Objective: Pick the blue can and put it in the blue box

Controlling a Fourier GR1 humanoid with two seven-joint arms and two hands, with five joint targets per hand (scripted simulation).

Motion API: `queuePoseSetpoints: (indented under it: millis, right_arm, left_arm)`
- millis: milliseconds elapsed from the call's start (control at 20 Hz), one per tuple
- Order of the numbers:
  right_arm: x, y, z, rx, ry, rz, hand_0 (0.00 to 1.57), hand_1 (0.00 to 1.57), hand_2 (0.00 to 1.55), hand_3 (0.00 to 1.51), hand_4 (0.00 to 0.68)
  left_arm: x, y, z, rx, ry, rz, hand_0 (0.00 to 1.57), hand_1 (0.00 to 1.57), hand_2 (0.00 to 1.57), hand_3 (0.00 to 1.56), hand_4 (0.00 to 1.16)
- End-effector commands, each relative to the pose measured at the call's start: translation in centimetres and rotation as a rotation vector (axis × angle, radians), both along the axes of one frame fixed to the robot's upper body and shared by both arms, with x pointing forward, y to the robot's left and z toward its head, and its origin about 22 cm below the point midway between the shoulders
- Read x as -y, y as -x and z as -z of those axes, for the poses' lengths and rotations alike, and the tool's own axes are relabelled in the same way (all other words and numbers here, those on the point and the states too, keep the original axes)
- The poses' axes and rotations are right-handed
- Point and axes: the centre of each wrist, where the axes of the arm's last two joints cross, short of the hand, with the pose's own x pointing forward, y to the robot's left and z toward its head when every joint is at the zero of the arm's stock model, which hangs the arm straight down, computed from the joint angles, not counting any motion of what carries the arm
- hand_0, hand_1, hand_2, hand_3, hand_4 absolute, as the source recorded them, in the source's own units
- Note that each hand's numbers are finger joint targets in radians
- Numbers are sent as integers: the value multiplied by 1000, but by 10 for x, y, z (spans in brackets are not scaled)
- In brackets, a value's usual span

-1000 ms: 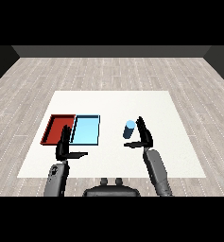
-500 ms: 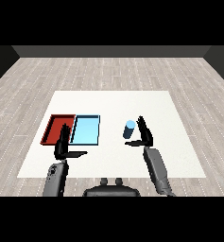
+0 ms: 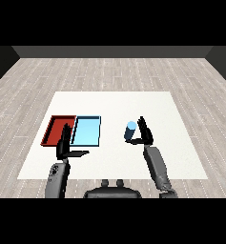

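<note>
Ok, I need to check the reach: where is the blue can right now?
In the head view the blue can stands upright on the white table, right of the blue tray, just left of the open right hand.

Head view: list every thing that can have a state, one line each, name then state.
blue can: upright on the table, outside both trays, not lifted.
right hand: open beside the can, fingers straight.
left hand: open, holding nothing, in front of the trays.
light blue tray: nothing in it.
red tray: nothing seen in it.
</note>
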Motion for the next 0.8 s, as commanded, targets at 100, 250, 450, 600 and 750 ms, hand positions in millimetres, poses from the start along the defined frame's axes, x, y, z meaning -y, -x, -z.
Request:
queuePoseSetpoints:
  millis: [100,250,450,600,750]
  right_arm:
    - [5,-10,-7,-54,-1,27,0,0,0,0,0]
    - [4,-20,31,-59,-14,53,0,0,0,0,0]
    - [-6,-14,19,-87,-45,53,0,0,0,0,0]
    - [-3,-34,28,-88,-49,44,0,0,0,0,0]
    - [3,-15,31,-110,-69,49,0,0,0,0,0]
  left_arm:
    - [3,15,-4,-14,1,13,0,0,0,0,0]
    - [23,-5,-8,-19,-22,-3,0,0,0,0,0]
    - [-3,3,-2,12,-28,-21,0,0,0,0,0]
    - [-4,-1,0,8,-14,-17,0,0,0,0,0]
    - [-2,9,5,19,-20,-14,0,0,0,0,0]
